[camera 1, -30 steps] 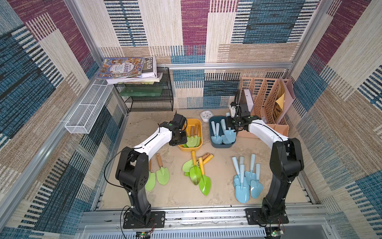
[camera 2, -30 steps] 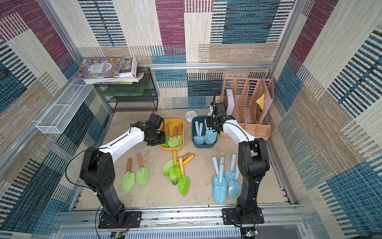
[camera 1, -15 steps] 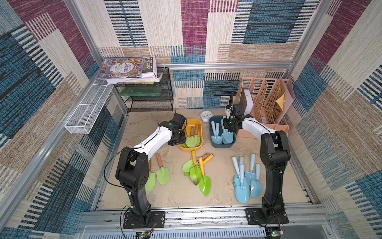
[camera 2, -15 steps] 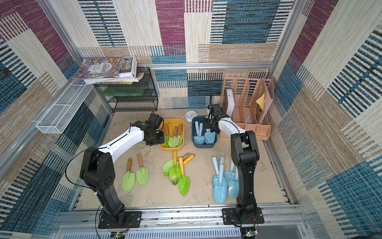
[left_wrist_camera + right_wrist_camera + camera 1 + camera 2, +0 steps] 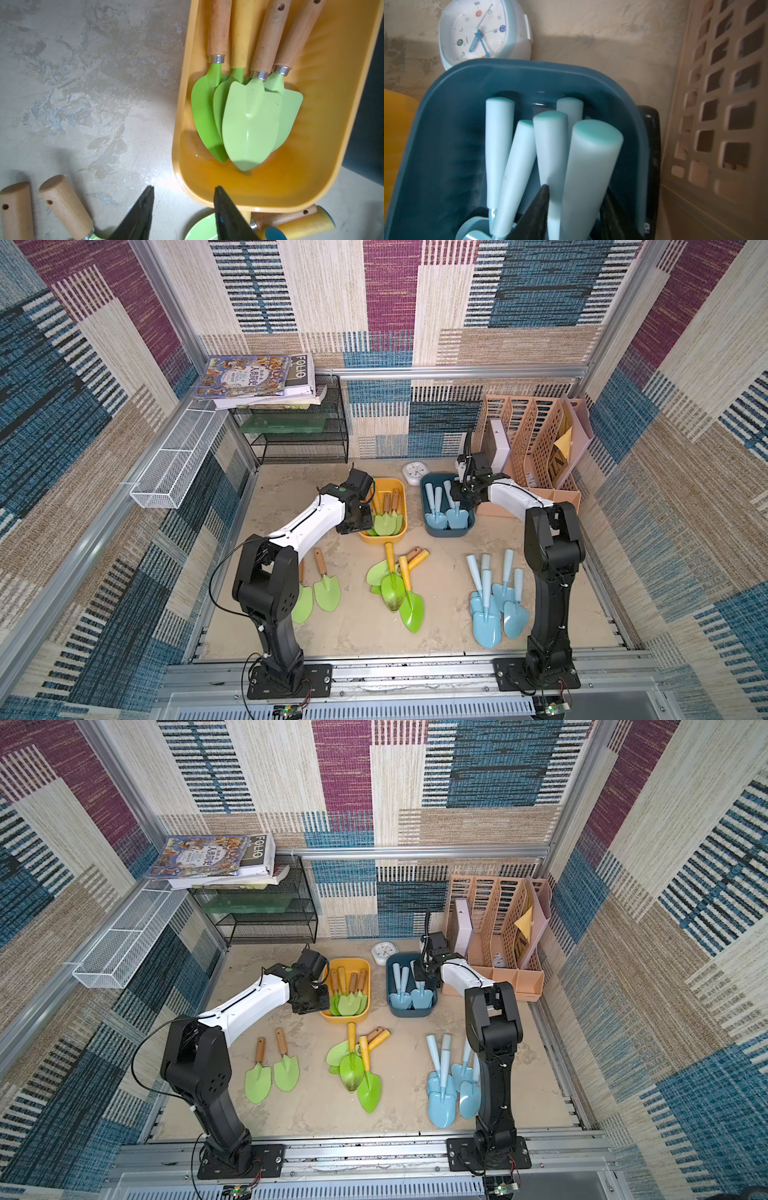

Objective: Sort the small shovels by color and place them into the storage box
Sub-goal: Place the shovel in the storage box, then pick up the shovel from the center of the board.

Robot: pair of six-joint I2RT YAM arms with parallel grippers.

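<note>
**Top views.** In both top views the left gripper point(image 5: 362, 526) hangs at the edge of the yellow box point(image 5: 384, 537). The green shovels point(image 5: 388, 522) lie inside, just past its fingers. The right gripper point(image 5: 422, 979) dips into the blue box point(image 5: 411, 1011) among the light blue shovels point(image 5: 409, 997). On the near side of both grippers, loose on the table point(image 5: 353, 639), lie a green pair point(image 5: 326, 593), a green heap point(image 5: 399, 587) and a blue cluster point(image 5: 494, 608).

**Left wrist.** I see the left gripper point(image 5: 184, 189) with jaws parted and nothing between them. Four green shovels point(image 5: 249, 124) overlap in the yellow box point(image 5: 322, 145) ahead of the fingertips, blades toward me.

**Right wrist.** The right gripper point(image 5: 577, 191) straddles one light blue handle point(image 5: 591, 162). I cannot tell whether the jaws press it or stand just clear. Four more handles lean ahead of it in the blue box point(image 5: 456, 124). A clock point(image 5: 483, 31) stands beyond.
</note>
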